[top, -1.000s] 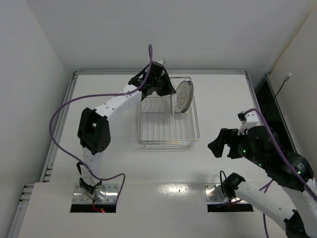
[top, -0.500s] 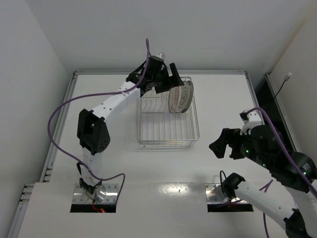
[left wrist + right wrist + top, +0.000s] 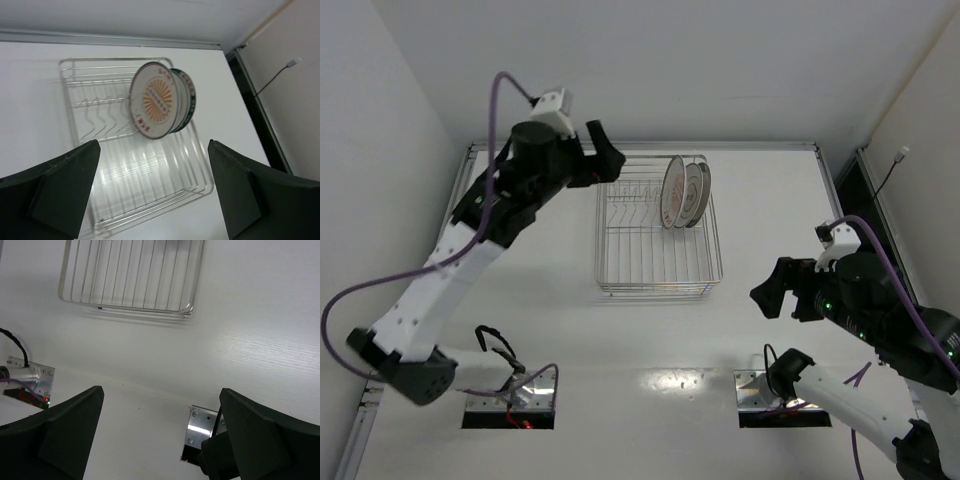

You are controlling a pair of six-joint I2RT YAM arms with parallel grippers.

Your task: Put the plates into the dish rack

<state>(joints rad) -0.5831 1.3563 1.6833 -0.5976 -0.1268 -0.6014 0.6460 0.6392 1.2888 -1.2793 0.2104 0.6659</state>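
Your left end effector (image 3: 152,190) and right end effector (image 3: 155,435) gape empty. The small round white plates (image 3: 157,100) stand upright in the rectangular silver wire dish rack (image 3: 115,61); lift away clear of its tines.

The white table (image 3: 770,200) carries the silver wire dish rack (image 3: 655,265) toward its far side, with the left mount plate (image 3: 535,385) and right mount plate (image 3: 750,390) at its near edge

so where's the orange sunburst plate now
The orange sunburst plate stands upright at the far right end of the dish rack in the top view, left of the teal-ringed plate.
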